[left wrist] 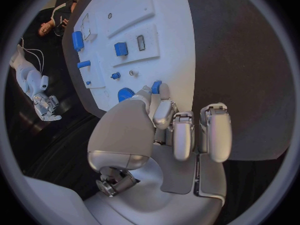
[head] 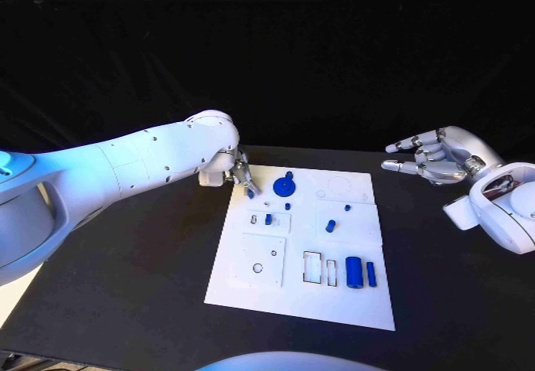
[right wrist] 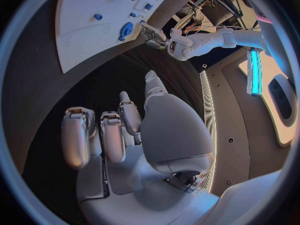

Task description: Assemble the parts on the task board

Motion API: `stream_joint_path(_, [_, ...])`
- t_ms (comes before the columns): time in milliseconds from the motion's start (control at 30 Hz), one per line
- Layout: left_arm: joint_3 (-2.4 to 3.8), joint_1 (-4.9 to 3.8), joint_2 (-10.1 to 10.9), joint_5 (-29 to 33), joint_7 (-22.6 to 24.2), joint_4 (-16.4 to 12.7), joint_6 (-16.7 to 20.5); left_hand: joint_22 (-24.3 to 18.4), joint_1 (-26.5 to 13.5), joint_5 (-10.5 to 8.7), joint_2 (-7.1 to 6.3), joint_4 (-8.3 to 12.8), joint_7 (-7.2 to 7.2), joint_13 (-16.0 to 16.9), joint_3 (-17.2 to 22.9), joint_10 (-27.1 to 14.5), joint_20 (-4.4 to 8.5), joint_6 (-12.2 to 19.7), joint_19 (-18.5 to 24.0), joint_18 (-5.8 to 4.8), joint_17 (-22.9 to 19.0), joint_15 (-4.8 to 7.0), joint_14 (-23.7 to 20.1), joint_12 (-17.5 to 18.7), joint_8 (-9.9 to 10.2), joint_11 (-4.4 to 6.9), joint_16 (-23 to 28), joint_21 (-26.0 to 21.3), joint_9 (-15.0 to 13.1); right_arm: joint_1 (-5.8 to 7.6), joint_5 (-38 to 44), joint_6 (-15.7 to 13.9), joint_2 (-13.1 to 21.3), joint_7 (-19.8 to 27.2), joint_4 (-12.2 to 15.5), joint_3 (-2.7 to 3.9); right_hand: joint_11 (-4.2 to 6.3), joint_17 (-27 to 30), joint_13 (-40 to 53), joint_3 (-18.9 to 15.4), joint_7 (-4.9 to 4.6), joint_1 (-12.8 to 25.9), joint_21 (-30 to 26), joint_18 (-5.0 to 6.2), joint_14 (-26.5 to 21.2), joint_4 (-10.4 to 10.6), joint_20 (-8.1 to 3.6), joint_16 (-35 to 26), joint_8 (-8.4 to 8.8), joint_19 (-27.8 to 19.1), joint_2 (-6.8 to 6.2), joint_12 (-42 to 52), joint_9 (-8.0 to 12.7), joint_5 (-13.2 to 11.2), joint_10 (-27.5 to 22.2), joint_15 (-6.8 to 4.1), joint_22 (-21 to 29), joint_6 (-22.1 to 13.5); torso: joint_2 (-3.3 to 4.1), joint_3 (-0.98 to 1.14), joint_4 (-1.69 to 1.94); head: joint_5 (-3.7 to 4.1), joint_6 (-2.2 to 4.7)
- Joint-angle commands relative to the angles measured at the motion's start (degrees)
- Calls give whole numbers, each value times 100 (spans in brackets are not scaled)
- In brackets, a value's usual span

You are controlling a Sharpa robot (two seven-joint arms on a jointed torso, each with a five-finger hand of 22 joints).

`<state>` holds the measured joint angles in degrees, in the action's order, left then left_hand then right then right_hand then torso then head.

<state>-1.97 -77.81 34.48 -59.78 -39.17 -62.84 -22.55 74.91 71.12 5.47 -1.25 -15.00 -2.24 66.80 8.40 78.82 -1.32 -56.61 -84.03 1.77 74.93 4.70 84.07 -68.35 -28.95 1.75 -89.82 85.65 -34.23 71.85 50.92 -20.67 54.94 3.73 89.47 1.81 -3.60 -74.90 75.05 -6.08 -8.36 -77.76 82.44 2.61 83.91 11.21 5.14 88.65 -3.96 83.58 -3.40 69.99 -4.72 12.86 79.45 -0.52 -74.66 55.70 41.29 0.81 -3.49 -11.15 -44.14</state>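
Note:
The white task board (head: 259,292) lies in the middle of the black table. My left hand (head: 230,168) hangs over its far left corner and is closing on a small blue part (head: 252,189) between thumb and fingertip; the left wrist view shows that blue part (left wrist: 156,87) at the fingertips. A blue gear (head: 284,185) sits on the board just beside it. Small blue pegs (head: 330,226) stand mid-board, and a blue cylinder (head: 353,270) with a thin blue bar (head: 371,273) lies near the front right. My right hand (head: 434,159) hovers off the board's far right, fingers apart and holding nothing.
Raised white panels with slots and holes (head: 263,261) cover the board's left half, and rectangular cut-outs (head: 313,266) lie beside the cylinder. Bare black table (head: 134,263) surrounds the board on all sides. The right wrist view shows the board (right wrist: 75,15) and the gear (right wrist: 127,28).

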Motion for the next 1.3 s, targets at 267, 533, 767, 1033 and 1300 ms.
stream_joint_path(267, [1, 4, -2, 122, 122, -21, 166, 892, 814, -16, 206, 439, 53, -37, 697, -15, 59, 127, -350, -17, 1507, 83, 593, 16, -43, 56, -18, -51, -64, -4, 14, 78, -9, 27, -7, 0, 19, -1262, 52, -19, -4, -15, -25, 65, 546, -21, -16, -30, 0, -13, 42, 3, -6, 27, 12, -39, 7, 41, -2, -1, 2, 4, -33])
stream_joint_path(533, [3, 6, 168, 302, 96, -321, 459, 877, 632, -111, -111, 543, 19, -190, 1713, -19, 33, 242, -345, -13, 1507, 45, 593, 135, -242, 26, -18, -78, -323, -4, 21, 95, -19, 21, -34, 0, 19, -1256, 44, -20, -4, -18, -30, 67, 544, -22, -16, -35, 0, -16, 44, -8, -6, 26, 6, -40, 15, 41, -5, 0, 9, -6, -26])
stream_joint_path(767, [8, 6, 530, 338, 25, -957, 740, 875, 515, -174, -199, 569, 20, -229, 1970, -19, 35, 262, -345, -11, 1507, 46, 593, 154, -298, 27, -18, -85, -403, -4, 42, 113, -21, 9, -64, 0, 19, -1252, 42, -20, -3, -21, -30, 67, 543, -23, -16, -37, 0, -16, 46, -10, -6, 25, 5, -40, 16, 41, -5, 1, 10, -23, -34])
stream_joint_path(1033, [7, 58, 943, 120, -62, -1727, 1098, 883, 481, -179, -262, 603, 28, -246, 2091, -12, 39, 265, -349, -13, 1507, 50, 593, 159, -326, 35, -18, -81, -441, -9, 49, 124, -22, 3, -77, -1, 19, -1248, 36, -24, -3, -25, -34, 68, 542, -23, -17, -40, 0, -19, 58, -18, -6, 10, 1, -41, 22, 43, -3, -7, 13, -24, -39])
stream_joint_path(1300, [4, 201, 1134, -248, -87, -2121, 1344, 905, 447, -181, -325, 630, 35, -238, 2213, 10, 44, 261, -360, -19, 1507, 55, 593, 140, -350, 42, -18, -65, -475, -12, 52, 132, -15, 1, -77, -3, 19, -1246, 35, -30, -3, -21, -34, 68, 542, -20, -17, -42, 0, -18, 63, -18, -6, -4, 1, -41, 22, 43, -1, -6, 14, -54, -51])
